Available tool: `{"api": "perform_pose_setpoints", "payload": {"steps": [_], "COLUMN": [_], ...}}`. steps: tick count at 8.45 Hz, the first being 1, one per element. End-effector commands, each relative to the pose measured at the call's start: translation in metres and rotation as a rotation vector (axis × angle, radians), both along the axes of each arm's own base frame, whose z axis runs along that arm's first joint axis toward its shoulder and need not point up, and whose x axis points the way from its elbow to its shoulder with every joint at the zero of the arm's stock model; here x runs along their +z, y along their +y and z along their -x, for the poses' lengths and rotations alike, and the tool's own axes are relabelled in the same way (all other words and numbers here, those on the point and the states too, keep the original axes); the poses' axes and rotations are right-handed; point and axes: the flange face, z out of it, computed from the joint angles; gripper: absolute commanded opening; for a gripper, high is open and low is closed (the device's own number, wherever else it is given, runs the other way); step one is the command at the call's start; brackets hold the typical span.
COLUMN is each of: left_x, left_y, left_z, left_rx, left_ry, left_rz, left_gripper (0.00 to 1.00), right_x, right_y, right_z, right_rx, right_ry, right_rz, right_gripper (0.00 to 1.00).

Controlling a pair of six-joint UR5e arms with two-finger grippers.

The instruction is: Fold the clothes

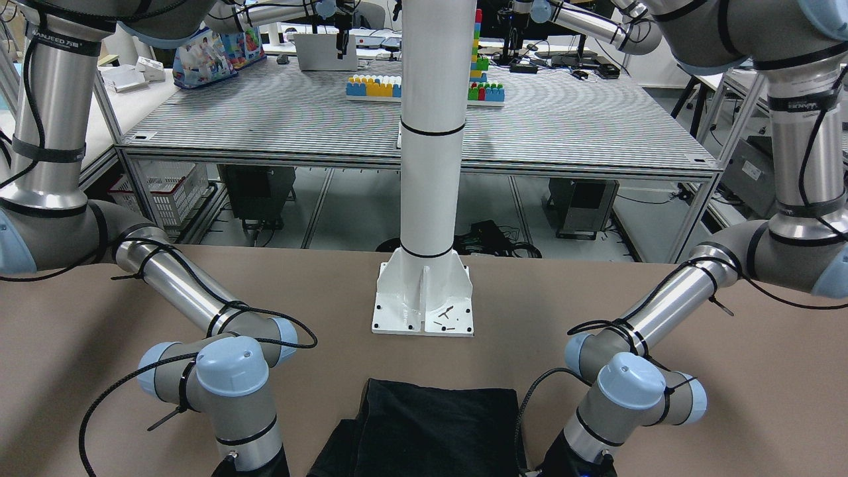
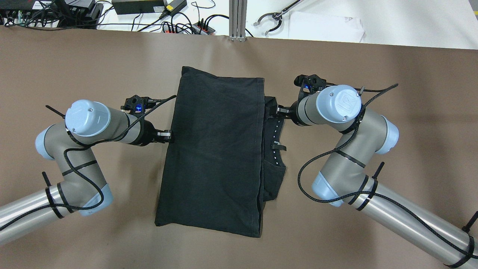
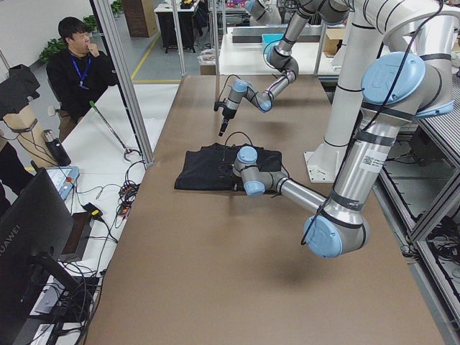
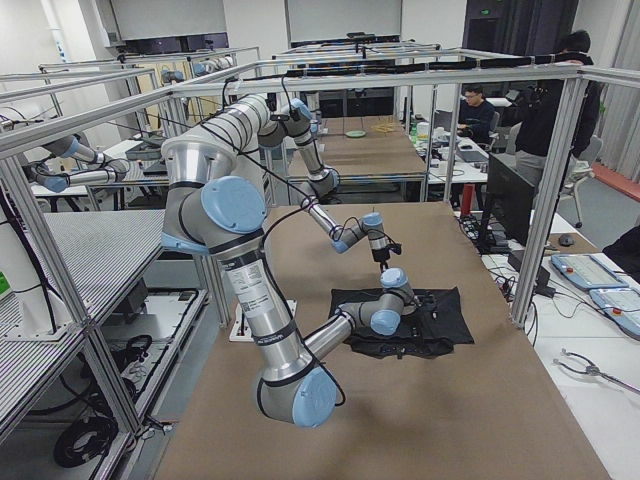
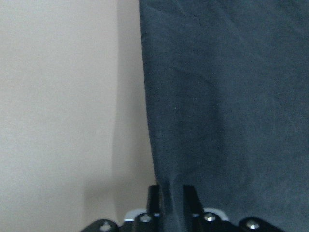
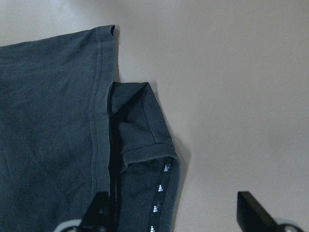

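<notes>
Black clothes point(image 2: 213, 149) lie centred on the table point(image 2: 74, 56), between both grippers.
Left gripper point(image 5: 172, 194), at their 9 o'clock edge, is nearly closed, pinching the fabric; right gripper point(image 6: 175, 210), at 3 o'clock, gapes wide and empty. Closing there, it may catch only the protruding underlayer point(image 2: 274, 157), skewing the fold.

- A brown table top point(image 2: 74, 56) spreads beneath the jaws of the left gripper point(image 5: 166, 200) and right gripper point(image 6: 174, 212).
- Beyond the jaws, a white side desk point(image 2: 328, 22) holds a black power brick point(image 2: 138, 5).
- Behind the jaws stands a white pillar point(image 1: 430, 132), then a grey slatted table point(image 1: 265, 119) with coloured blocks point(image 1: 374, 86).
</notes>
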Motion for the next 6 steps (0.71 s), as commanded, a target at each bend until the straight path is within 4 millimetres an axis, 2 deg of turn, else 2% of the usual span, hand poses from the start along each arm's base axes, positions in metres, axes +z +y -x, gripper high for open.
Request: {"api": "perform_pose_setpoints", "payload": {"steps": [1,2,4,5,6], "left_x": [-0.014,-0.018,-0.016,-0.022,-0.023], "left_y": [0.022,0.034,0.075,0.096,0.122], "left_z": [0.028,0.043,0.066,0.063,0.041], "left_rx": [-0.055,-0.118,-0.141,-0.176,-0.217], "left_ry": [0.075,0.135,0.19,0.226,0.243], "left_rz": [0.074,0.189,0.297,0.343,0.379], "left_gripper": [1.0,1.0,1.0,1.0,1.0], "right_x": [-0.021,-0.033,-0.053,-0.065,-0.072], "right_y": [0.026,0.04,0.066,0.083,0.104], "right_z": [0.013,0.019,0.029,0.036,0.047], "right_rx": [0.026,0.059,0.142,0.188,0.237], "right_ry": [-0.085,-0.144,-0.261,-0.311,-0.347], "right_rz": [0.063,0.122,0.249,0.279,0.297], "right_gripper": [0.94,0.94,0.93,0.93,0.93]}}
